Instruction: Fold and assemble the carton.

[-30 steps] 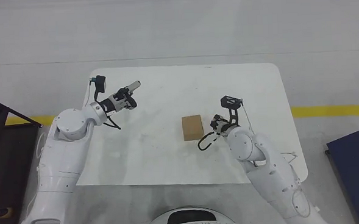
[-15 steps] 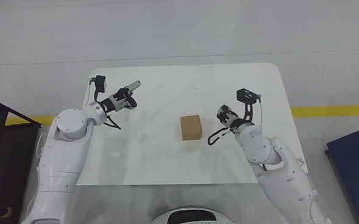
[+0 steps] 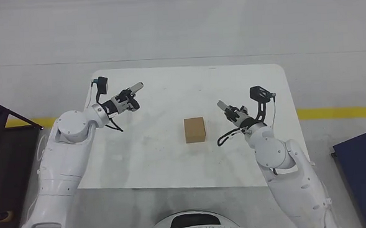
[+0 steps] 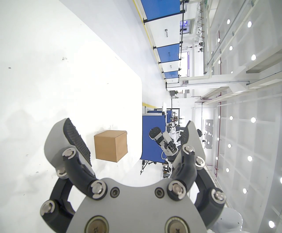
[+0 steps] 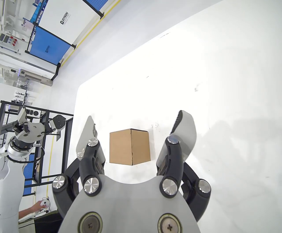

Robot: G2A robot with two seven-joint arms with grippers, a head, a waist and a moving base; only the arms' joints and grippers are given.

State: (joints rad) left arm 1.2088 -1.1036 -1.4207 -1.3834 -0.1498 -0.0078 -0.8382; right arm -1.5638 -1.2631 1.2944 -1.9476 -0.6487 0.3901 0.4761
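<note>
The carton [image 3: 195, 129] stands on the tabletop [image 3: 173, 164], near its centre, between my two arms and touching neither. It is a brown box with its top face closed, resting flat on one face. In the top view its outline is almost square. The slightly longer side runs away from me, toward the far edge, and its sides lie roughly parallel to the tabletop's edges. In the right wrist view one upright corner edge faces the camera, with a seam running down it.

My left claw [image 3: 134, 89] hangs over the far left part of the tabletop, well apart from the carton, and points toward the right. Its fingers [image 4: 72, 136] are spread wide with nothing between them.

My right claw [image 3: 223, 105] is near the carton on its right side, apart from it, and points left and away from me. Its fingers [image 5: 185, 130] are likewise spread and hold nothing.
</note>
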